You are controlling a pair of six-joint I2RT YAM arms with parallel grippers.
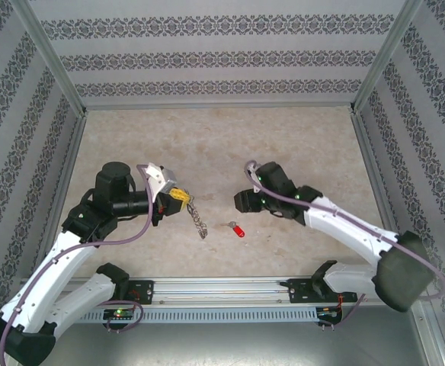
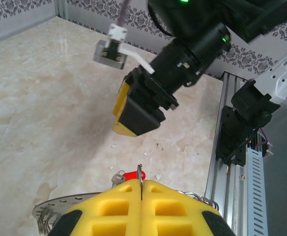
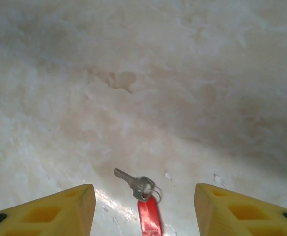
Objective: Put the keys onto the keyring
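The keys (image 1: 235, 227), a small silver key on a red plastic tag, lie flat on the marble table between the two arms. In the right wrist view the keys (image 3: 144, 196) sit on the table below and between my right gripper's yellow fingers (image 3: 65, 209). My right gripper (image 1: 242, 202) is open, with nothing in it. My left gripper (image 1: 178, 200) is shut on the keyring (image 1: 199, 218), which hangs from it towards the keys. In the left wrist view the keyring (image 2: 140, 173) shows as a thin metal edge pinched between the shut yellow fingers, with the keys (image 2: 129, 175) just beyond it.
An aluminium rail (image 1: 222, 288) runs along the near edge between the arm bases. Patterned walls (image 1: 222, 57) close the table at the back and both sides. Purple cables (image 1: 142, 217) loop off each arm.
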